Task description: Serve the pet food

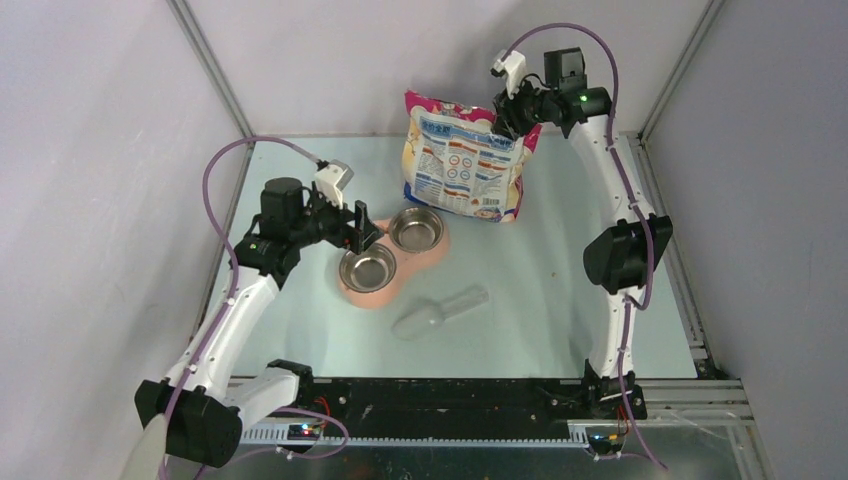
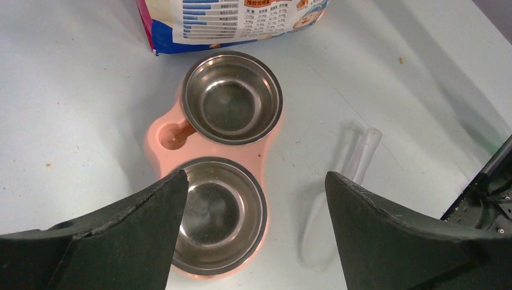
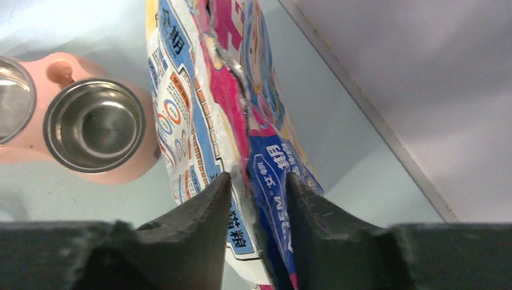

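No pet food shows in any view; both steel bowls are empty. The printed cat food bag (image 1: 465, 160) (image 3: 199, 121) stands at the back of the table. My right gripper (image 1: 510, 118) (image 3: 258, 175) is at its top right corner, with its fingers still closing around the torn upper edge. The pink double feeder (image 1: 385, 295) holds a near bowl (image 1: 368, 268) (image 2: 217, 214) and a far bowl (image 1: 416, 230) (image 2: 232, 96) (image 3: 95, 124). My left gripper (image 1: 360, 228) (image 2: 256, 175) hovers open over the near bowl's left side, holding nothing.
A translucent plastic scoop (image 1: 435, 312) (image 2: 338, 199) lies on the table just right of the feeder, handle pointing back right. The enclosure walls and metal frame rails close in the table at the back and on both sides.
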